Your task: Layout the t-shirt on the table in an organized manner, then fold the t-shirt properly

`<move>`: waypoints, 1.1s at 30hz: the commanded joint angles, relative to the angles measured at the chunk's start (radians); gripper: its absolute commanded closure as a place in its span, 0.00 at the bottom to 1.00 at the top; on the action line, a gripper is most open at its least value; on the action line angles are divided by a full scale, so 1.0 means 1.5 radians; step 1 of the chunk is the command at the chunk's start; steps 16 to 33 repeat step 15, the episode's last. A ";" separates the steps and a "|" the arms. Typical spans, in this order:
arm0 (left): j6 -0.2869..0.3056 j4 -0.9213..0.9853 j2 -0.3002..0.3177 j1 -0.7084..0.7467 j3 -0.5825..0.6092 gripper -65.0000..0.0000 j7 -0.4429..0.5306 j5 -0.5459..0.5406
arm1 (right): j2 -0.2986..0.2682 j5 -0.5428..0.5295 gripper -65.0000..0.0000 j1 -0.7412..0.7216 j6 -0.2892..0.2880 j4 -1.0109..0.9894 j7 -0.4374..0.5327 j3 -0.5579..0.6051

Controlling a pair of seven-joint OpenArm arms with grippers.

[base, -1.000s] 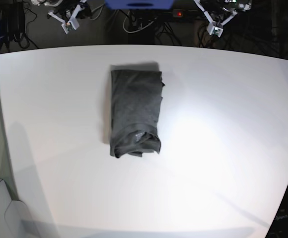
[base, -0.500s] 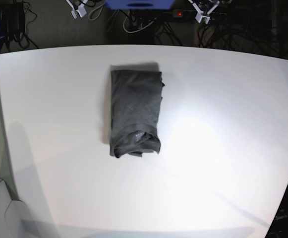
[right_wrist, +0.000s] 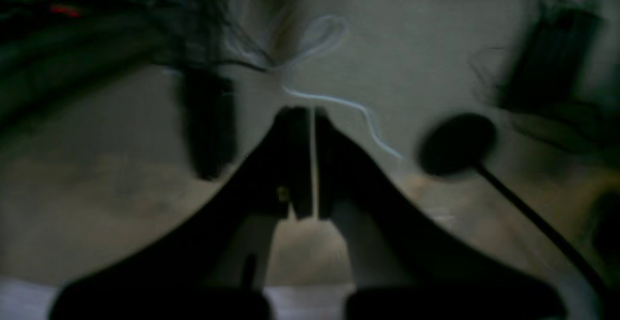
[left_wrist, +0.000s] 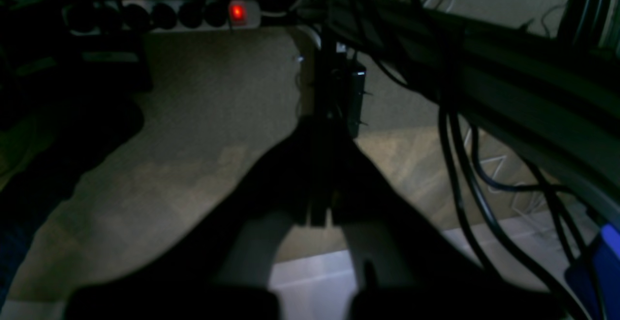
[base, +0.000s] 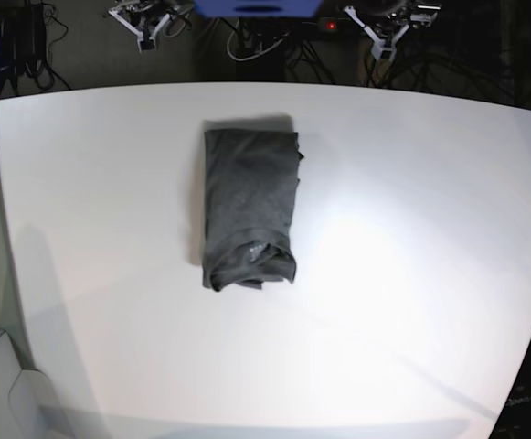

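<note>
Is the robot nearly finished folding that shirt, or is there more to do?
It looks finished. The dark charcoal-grey cloth t-shirt lies folded in a narrow bundle on the large white table, its near end a bit rumpled. Nothing is in hand: the left gripper and right gripper are shut, beyond the table's far edge. At most, tidying that rumpled end remains.

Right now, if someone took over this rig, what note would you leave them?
Left gripper: shut, holding nothing, beyond the table's far edge, off the cloth.
Right gripper: shut, holding nothing, also beyond the far edge.
T-shirt: folded into a narrow upright rectangle on the table, a little left of centre. Its near end is bunched and rolled, not flat.
Done: the shirt looks laid out and folded; both arms are clear of it.
Left: probably nothing, unless you want the lumpy near end tidied.
</note>
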State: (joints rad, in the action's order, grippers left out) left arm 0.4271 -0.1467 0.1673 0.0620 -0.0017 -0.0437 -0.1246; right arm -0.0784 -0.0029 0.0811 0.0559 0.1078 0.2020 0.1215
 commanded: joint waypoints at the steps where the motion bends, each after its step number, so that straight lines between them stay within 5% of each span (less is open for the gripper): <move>1: 0.002 0.008 -0.003 -0.003 0.001 0.99 0.004 -0.002 | 0.000 -0.003 1.00 0.000 0.045 -0.002 0.008 -0.001; 3: -0.043 0.014 -0.015 -0.004 0.001 0.99 0.005 -0.002 | 0.009 -0.003 1.00 0.003 0.098 -0.001 0.011 0.000; 7: -0.141 0.011 -0.035 -0.004 0.001 0.99 0.005 -0.002 | 0.009 -0.003 1.00 0.003 0.099 -0.001 0.012 0.000; 33: -0.147 0.014 -0.049 -0.005 -0.001 0.99 0.006 -0.006 | 0.009 -0.003 1.00 0.003 0.099 0.000 0.013 0.000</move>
